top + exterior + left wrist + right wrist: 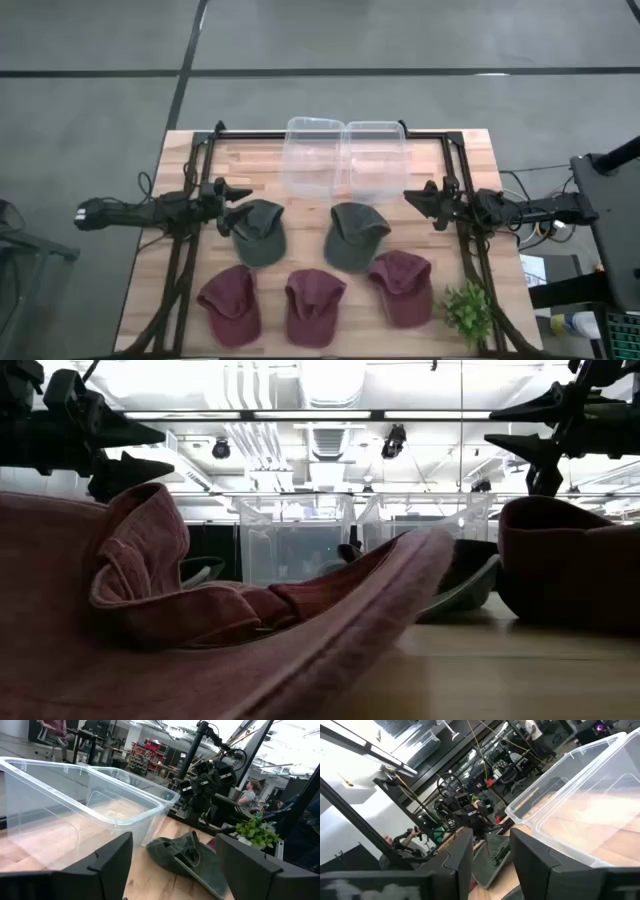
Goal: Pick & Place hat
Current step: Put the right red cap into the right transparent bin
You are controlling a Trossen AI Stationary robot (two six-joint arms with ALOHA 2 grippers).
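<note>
Five caps lie on the wooden table. Two are green: the left green hat (pixel 260 233) and the right green hat (pixel 355 236) (pixel 192 857) (pixel 492 851). Three maroon hats (pixel 314 305) form a row near the front edge, and one fills the low view (pixel 200 610). My left gripper (pixel 240 200) (pixel 135 450) (pixel 172 865) hangs open above the table, just left of the left green hat. My right gripper (pixel 420 205) (pixel 525 425) (pixel 492 857) is open too, raised to the right of the right green hat. Neither touches anything.
Two clear plastic bins (pixel 345 155) (pixel 100 805) (pixel 580 795) stand side by side at the far edge, behind the green hats. A small green plant (pixel 468 310) (pixel 255 830) sits at the near right corner. Bare wood shows between the bins and the hats.
</note>
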